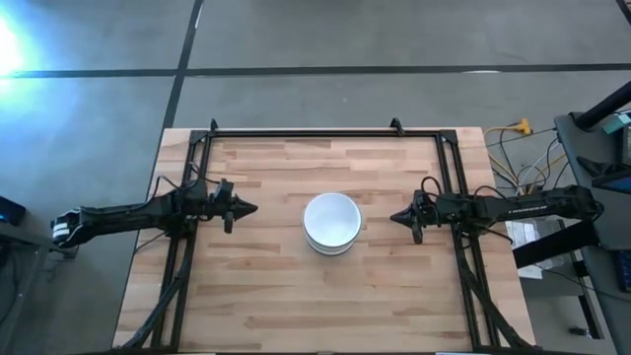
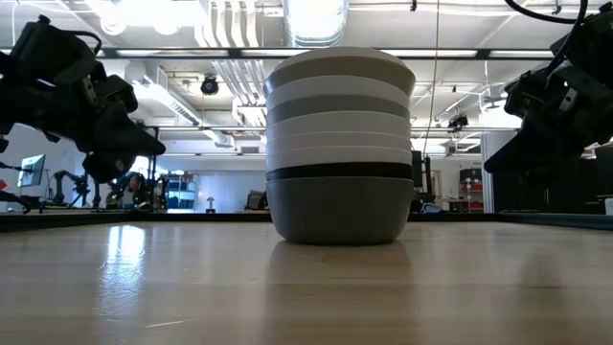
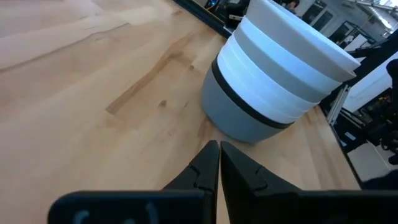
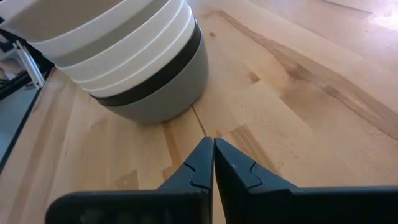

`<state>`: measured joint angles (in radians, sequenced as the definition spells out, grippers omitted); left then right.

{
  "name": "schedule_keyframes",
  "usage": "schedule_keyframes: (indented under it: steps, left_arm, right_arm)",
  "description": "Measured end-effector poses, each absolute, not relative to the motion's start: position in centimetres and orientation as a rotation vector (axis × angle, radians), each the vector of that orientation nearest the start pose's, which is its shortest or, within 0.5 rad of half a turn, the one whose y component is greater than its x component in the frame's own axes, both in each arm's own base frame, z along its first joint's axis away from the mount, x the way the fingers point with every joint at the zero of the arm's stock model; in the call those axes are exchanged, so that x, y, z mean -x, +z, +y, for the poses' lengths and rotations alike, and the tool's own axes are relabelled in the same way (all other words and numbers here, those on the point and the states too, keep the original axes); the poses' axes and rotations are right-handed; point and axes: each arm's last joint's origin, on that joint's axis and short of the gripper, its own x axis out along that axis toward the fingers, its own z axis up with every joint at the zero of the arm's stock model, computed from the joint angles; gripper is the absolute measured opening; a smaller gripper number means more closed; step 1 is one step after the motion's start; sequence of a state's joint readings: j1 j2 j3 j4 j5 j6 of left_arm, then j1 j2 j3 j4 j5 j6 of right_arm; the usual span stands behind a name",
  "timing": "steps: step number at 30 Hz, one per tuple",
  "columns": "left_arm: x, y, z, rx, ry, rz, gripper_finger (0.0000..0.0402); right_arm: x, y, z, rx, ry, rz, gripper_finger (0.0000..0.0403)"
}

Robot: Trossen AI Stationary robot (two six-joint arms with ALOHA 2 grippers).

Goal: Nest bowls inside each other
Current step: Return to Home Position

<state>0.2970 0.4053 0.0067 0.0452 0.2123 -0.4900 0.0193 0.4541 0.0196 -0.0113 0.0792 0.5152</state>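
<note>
The bowls (image 1: pixel 331 223) stand nested in one stack at the table's middle, its lowest grey bowl (image 2: pixel 340 211) resting by its base on the wood. Above it sit a black rim, several white and grey-beige bowls, and a white one on top. The stack (image 3: pixel 273 74) shows in the left wrist view and again (image 4: pixel 124 56) in the right wrist view. My left gripper (image 1: pixel 251 208) hovers shut to the stack's left, its tips (image 3: pixel 219 148) together. My right gripper (image 1: pixel 394 218) hovers shut to the stack's right, tips (image 4: pixel 211 144) together. Both point at the stack, apart from it.
A black metal frame (image 1: pixel 325 132) runs along the table's far edge and down both sides (image 1: pixel 456 187). Bare wood lies all around the stack. Cables and equipment (image 1: pixel 537 168) sit beyond the table's right edge.
</note>
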Motion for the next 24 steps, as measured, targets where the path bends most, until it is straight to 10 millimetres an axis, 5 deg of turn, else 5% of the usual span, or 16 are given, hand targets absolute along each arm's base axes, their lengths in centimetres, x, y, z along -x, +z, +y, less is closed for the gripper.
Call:
schedule_keyframes:
  steps: [11, 24]
  left_arm:
    - [-11.3, 13.4, 2.8, 0.574, 0.166, 0.316, 0.0000]
    - [-11.3, 13.5, 2.8, 0.574, 0.165, 0.314, 0.0000]
  right_arm:
    - [-11.7, 13.2, 0.0, -0.487, -0.165, 0.394, 0.0009]
    - [-9.7, 16.9, 0.0, -0.516, -0.057, -0.023, 0.0009]
